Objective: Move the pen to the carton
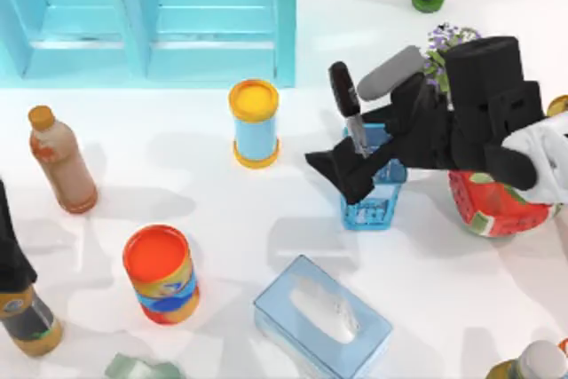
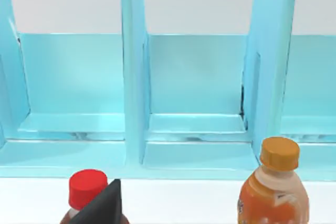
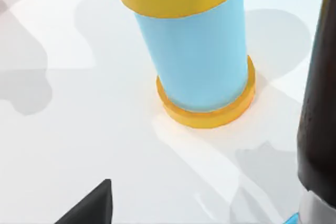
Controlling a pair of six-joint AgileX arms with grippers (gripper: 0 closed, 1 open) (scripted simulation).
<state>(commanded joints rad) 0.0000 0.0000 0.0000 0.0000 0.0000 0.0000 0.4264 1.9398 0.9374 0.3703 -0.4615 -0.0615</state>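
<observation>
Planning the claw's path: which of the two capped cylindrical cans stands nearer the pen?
The blue can with yellow lid, just left of the pen; the orange-lidded can stands farther toward the near-left.

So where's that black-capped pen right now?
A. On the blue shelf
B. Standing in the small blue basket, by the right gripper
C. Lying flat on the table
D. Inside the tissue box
B: the pen stands in the blue basket, the right gripper around it.

Blue canister point(image 3: 197, 61) with yellow lid and yellow base ring standing upright on white desk point(image 3: 79, 129). Pen point(image 3: 317, 108), black cap above silver barrel, rising close by. Dark fingers point(image 3: 92, 208) tip showing nearby.
</observation>
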